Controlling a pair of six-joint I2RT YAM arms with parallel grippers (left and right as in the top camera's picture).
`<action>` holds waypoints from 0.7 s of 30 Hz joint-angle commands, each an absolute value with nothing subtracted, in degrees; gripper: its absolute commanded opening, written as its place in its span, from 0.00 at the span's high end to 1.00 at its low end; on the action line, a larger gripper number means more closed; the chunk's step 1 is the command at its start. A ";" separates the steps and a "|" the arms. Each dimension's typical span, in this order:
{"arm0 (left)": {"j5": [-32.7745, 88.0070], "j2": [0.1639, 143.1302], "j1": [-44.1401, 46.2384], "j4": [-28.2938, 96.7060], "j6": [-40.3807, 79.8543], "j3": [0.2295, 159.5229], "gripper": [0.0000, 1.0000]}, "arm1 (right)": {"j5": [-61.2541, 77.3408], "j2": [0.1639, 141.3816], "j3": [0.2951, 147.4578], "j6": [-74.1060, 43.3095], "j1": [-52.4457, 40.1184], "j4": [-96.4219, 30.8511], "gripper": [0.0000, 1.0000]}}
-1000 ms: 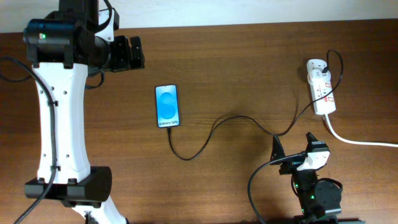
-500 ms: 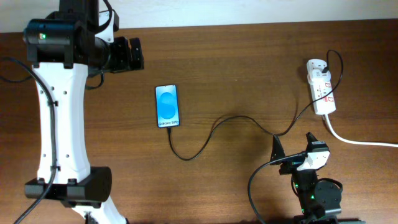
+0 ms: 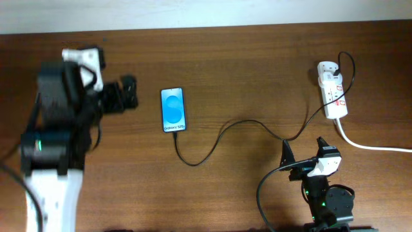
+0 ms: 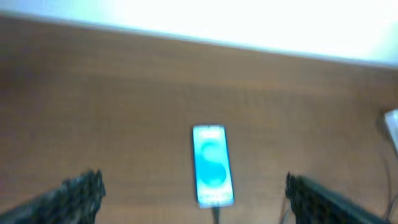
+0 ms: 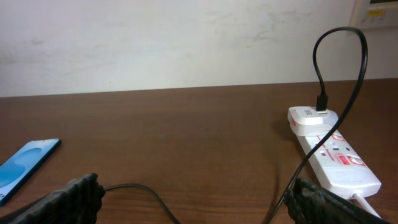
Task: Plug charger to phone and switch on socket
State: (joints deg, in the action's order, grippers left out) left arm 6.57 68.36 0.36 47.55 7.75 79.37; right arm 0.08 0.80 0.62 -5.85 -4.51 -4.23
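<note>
The phone (image 3: 174, 109) lies flat with its blue screen up; it also shows in the left wrist view (image 4: 212, 165) and the right wrist view (image 5: 25, 168). The thin black charger cable (image 3: 222, 132) runs from the phone's bottom edge, where its tip meets the phone (image 4: 216, 214), across the table and up into the white socket strip (image 3: 331, 90), (image 5: 333, 158). My left gripper (image 3: 129, 93), (image 4: 193, 182) is open and empty, left of the phone. My right gripper (image 3: 304, 149), (image 5: 196, 190) is open and empty, with the cable lying on the table below its fingers.
The socket's thick white cord (image 3: 373, 147) runs off the right edge. The cable loops high above the socket (image 5: 339, 37). A pale wall (image 5: 186, 37) borders the table's far edge. The left arm's white body (image 3: 51, 161) stands at the left.
The left arm has swung toward the front, and its gripper now sits level with the phone instead of behind it. The right arm, phone and cable have not moved.
</note>
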 commanded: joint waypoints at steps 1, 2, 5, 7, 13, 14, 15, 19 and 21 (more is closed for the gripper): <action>6.24 57.10 -0.43 39.64 3.49 64.77 0.01 | 0.62 0.19 0.32 -6.02 -4.10 -4.54 0.02; 6.44 54.02 -0.43 36.34 1.61 60.49 0.01 | 0.62 0.19 0.32 -6.02 -4.10 -4.54 0.02; 6.87 46.92 -0.45 27.68 -1.98 50.11 0.01 | 0.62 0.19 0.32 -6.02 -4.10 -4.54 0.02; 9.23 41.78 -0.43 19.44 -4.80 42.17 0.01 | 0.62 0.19 0.32 -6.02 -4.10 -4.54 0.02; 12.71 32.62 -0.45 2.96 -9.91 26.52 0.01 | 0.62 0.19 0.32 -6.02 -4.10 -4.54 0.02; 12.69 30.87 -0.45 0.62 -10.94 24.03 0.01 | 0.62 0.19 0.32 -6.02 -4.10 -4.54 0.02; 12.69 29.41 -0.45 -0.91 -11.55 22.06 0.01 | 0.62 0.19 0.32 -6.02 -4.10 -4.54 0.01; 12.19 22.22 -0.45 -6.07 -13.82 13.85 0.01 | 0.62 0.19 0.32 -6.02 -4.10 -4.54 0.02; 10.48 18.31 -0.45 -6.87 -13.85 10.39 0.01 | 0.62 0.19 0.32 -6.02 -4.10 -4.54 0.02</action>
State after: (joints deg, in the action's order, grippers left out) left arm 11.77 23.14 -0.19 -5.89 -11.27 14.92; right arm 0.05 0.78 0.62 -5.85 -4.47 -4.23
